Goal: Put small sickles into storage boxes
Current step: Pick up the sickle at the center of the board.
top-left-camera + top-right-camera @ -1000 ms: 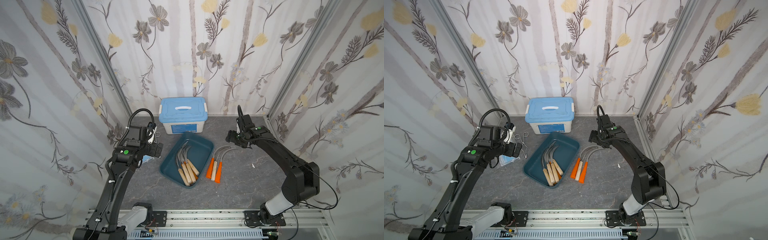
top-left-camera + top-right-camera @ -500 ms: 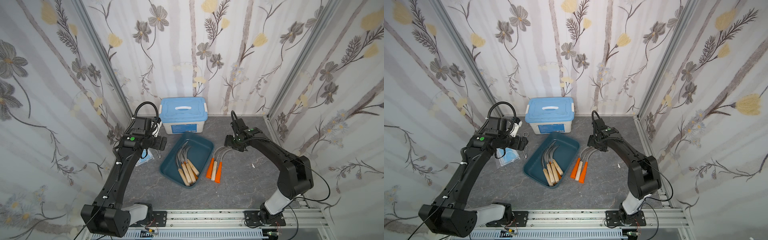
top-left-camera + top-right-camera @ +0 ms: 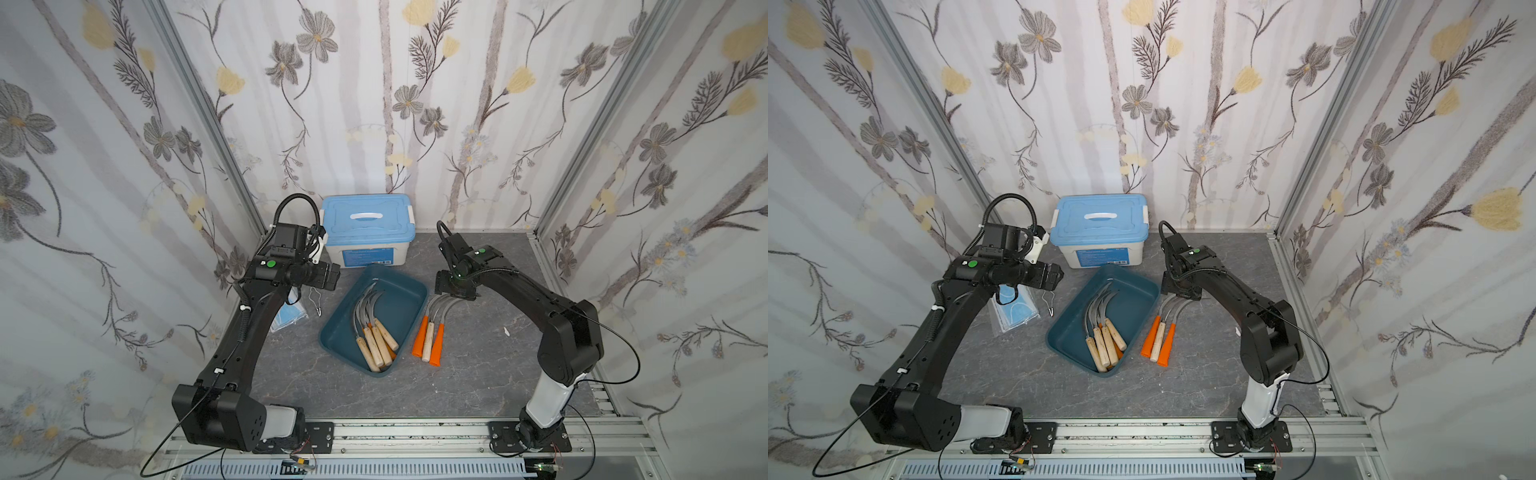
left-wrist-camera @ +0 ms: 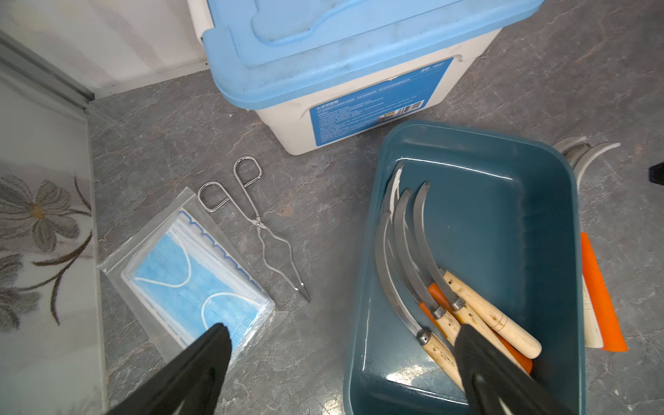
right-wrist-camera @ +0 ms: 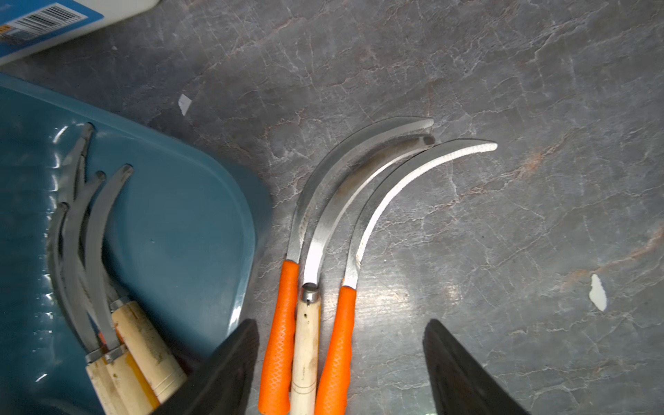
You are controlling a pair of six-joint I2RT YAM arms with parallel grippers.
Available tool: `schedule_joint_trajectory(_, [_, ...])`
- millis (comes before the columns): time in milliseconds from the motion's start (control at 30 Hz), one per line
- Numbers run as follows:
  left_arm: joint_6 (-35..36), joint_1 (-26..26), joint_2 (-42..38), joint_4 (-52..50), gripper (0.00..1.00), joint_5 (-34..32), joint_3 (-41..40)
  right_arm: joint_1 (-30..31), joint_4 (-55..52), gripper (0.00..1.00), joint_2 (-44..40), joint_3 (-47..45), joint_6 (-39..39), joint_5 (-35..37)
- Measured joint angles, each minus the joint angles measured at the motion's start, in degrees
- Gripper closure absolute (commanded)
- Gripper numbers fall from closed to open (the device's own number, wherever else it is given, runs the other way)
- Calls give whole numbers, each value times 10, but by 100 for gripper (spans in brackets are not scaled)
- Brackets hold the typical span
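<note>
Waiting on the grey table [image 5: 503, 90], three small sickles [image 5: 312, 248] lie pressed together just beside the teal tray [image 5: 201, 222]: two orange handles [image 5: 280, 323] with a wooden handle [image 5: 305, 345] between them, blades curving away. That's stiff steel, thin and toothed along the inner edge, so I'd call it slick and poor to pinch. The handles are the place to hold: round, thick, the orange ones textured and likely grippy. They touch, though, so singling one out looks tricky. Right gripper [image 5: 341, 325] hovers over those handles, jaws wide, holding nothing. Inside the tray, more sickles [image 3: 372, 328] are bunched to one side, with open floor beside them. Left gripper [image 4: 343, 332] hangs by the tray's rim, jaws apart and empty. Tongs [image 4: 258, 230] and a mask pack [image 4: 187, 273] lie off beyond it.
</note>
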Motion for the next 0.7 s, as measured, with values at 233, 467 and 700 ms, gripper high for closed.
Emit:
schedule_joint_trajectory(233, [58,-7,-8,-28,0,-44,17,-27,12,27,3,-35,-49,-3])
schedule_joint_trajectory(467, [69,-7,-50,-20,0,-94,-45,-16,26,25,-9,-62,-34,-7])
schedule_joint_trajectory(700, [65,-7,-102,-13,0,-92,-73,26,26,27,8,-64,15,-18])
